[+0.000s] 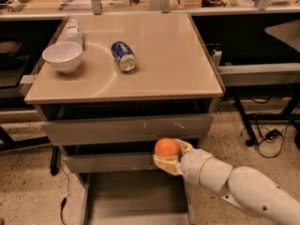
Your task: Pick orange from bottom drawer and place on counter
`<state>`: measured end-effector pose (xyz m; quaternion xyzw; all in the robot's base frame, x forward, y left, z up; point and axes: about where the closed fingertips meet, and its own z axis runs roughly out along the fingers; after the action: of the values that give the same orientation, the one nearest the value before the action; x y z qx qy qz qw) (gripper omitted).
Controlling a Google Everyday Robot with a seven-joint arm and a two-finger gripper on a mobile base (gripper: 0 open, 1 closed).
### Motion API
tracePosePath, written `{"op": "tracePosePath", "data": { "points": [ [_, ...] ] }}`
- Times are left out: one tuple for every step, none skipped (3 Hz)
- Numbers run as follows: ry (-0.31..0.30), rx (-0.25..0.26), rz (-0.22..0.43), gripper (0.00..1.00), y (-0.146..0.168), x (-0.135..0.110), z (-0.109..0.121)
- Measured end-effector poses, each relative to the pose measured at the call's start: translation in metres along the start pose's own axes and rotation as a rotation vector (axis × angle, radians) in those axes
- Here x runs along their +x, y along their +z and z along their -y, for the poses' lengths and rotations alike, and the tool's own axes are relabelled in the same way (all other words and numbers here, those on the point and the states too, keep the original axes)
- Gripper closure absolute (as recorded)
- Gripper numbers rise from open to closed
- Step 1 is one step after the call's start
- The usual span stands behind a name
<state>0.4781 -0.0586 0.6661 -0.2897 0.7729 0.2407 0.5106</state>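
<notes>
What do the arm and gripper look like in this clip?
The arm is smooth, rounded, off-white segments with a thin tan ring at one joint and small dark dots. The gripper, in front of the middle drawer, has pale yellowish fingers.

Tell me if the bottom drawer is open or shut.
Open: the bottom drawer is pulled out, its grey floor showing. The gripper holds the orange above it.
</notes>
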Motion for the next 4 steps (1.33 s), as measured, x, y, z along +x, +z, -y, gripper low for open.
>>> {"op": "tracePosePath", "data": {
  "points": [
    [-0.054,0.029,0.007,1.00,-0.013,-0.025,0.004],
    [-0.107,0.061,0.009,1.00,-0.025,-0.047,0.007],
    [-0.144,0.095,0.016,1.00,-0.037,-0.065,0.012],
    [-0.172,0.132,0.022,1.00,-0.049,-0.081,0.017]
  ]
}}
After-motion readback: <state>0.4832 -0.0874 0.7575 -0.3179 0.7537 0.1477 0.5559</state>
